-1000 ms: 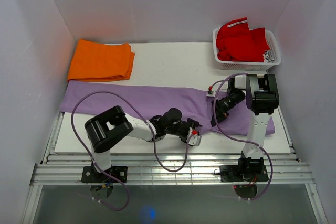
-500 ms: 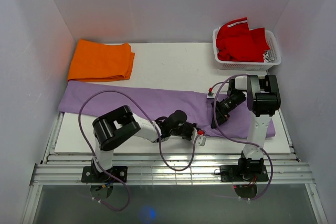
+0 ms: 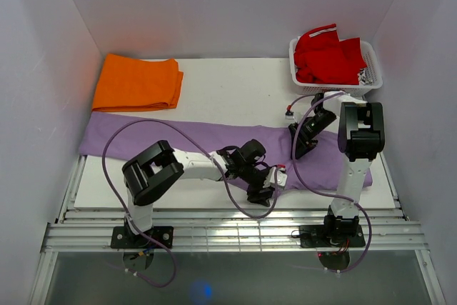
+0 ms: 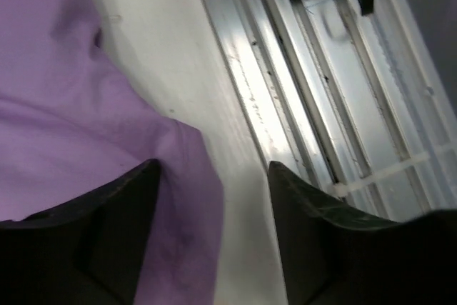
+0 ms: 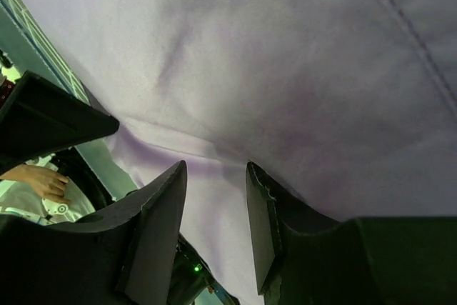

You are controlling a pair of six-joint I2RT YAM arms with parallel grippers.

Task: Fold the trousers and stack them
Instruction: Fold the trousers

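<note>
The lilac trousers lie stretched flat across the white table from the left wall to the right arm. My left gripper hangs low over their near edge, right of centre. In the left wrist view its jaws stand open, with the trousers' hem under the left finger and bare table under the right one. My right gripper is over the trousers' far right part. Its jaws are open, just above the lilac cloth, with nothing pinched between them.
A folded orange garment lies at the back left. A white basket holding a red garment stands at the back right. Aluminium rails run along the near table edge, close beside the left gripper. White walls close in three sides.
My left gripper slid toward the near side at the trousers' front edge. The right gripper opened, let the cloth go and drew back toward the far side.
</note>
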